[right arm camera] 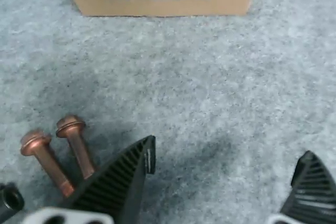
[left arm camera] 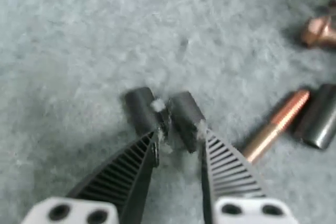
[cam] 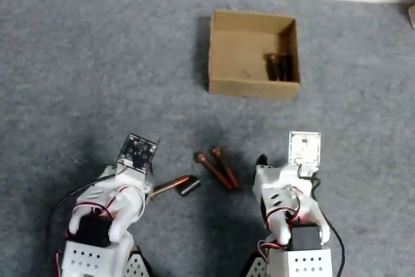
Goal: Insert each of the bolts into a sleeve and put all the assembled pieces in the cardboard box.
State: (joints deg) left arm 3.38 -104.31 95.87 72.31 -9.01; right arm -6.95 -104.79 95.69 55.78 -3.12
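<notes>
- Looking down on the grey carpet [cam: 78,63], we find the cardboard box [cam: 240,47] at the far side of it. Dark assembled pieces [cam: 279,66] lie inside, against its right wall.
- Two bare bolts [cam: 214,170] lie side by side on the carpet between the arms, heads towards the box.
- We see a third bolt [cam: 170,186] near the left arm, with a loose sleeve [cam: 190,187] just beside its tip. The two lie alongside each other, not joined.
- Our left pincer [left arm camera: 179,135] sits low over the carpet with its jaws only narrowly parted. A short dark sleeve [left arm camera: 184,116] lies between the tips, and a slim gap shows between it and one finger.
- A second sleeve [left arm camera: 140,109] lies just beside the first, in front of the other fingertip.
- Our right pincer [right arm camera: 228,153] is spread wide over bare carpet and holds nothing. The two bare bolts lie just beside one of its fingers, and the box stands well ahead of it.
</notes>
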